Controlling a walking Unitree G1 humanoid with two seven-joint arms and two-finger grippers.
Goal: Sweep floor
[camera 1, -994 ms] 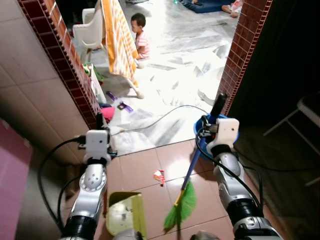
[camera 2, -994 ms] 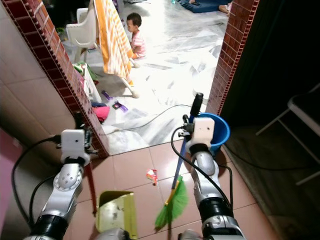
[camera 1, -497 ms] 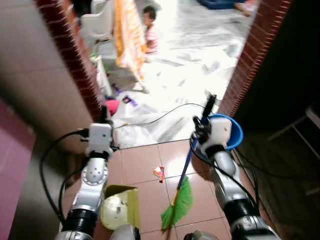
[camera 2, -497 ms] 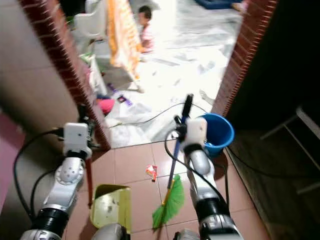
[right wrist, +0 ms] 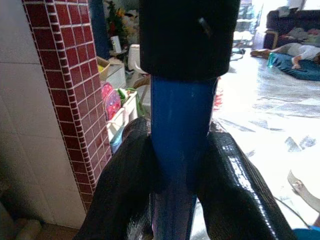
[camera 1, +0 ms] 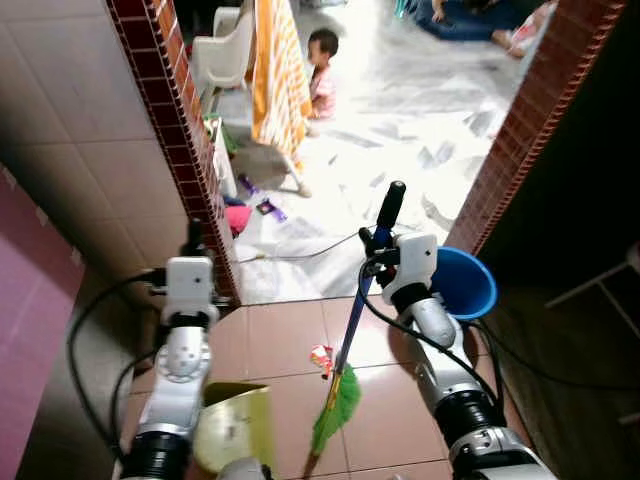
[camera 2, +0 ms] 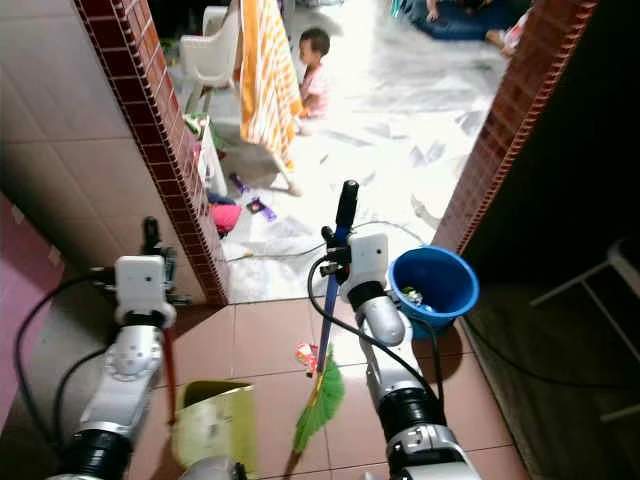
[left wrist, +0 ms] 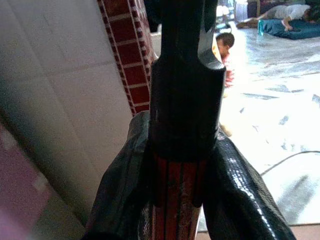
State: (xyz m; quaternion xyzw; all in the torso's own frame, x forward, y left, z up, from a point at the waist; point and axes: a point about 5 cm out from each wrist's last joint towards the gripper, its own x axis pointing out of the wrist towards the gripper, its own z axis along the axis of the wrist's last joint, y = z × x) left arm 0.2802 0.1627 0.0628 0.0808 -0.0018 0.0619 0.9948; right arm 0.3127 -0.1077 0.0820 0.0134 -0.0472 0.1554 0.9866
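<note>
A broom with a blue handle (camera 1: 352, 320), black top grip (camera 1: 389, 203) and green bristles (camera 1: 334, 411) stands nearly upright on the brown tiles. My right gripper (camera 1: 372, 258) is shut on the handle just below the grip; its fingers (right wrist: 125, 190) clamp the blue handle (right wrist: 175, 150). A red and white wrapper (camera 1: 320, 356) lies just left of the broom, above the bristles. My left gripper (camera 1: 192, 256) is shut on the red handle (left wrist: 176, 200) of a yellow-green dustpan (camera 1: 238, 430), which rests on the floor at lower left.
A blue bucket (camera 1: 468, 286) stands right of the broom by a brick pillar (camera 1: 520, 130). Another brick pillar (camera 1: 185, 140) rises on the left. Beyond lie a cable (camera 1: 300, 250), an orange towel rack (camera 1: 275, 80), a white chair (camera 1: 225, 60) and a seated child (camera 1: 322, 85).
The camera view has swung about. The broom now stands more upright, and its bristles have come left, closer under the wrapper. Both grippers keep their hold.
</note>
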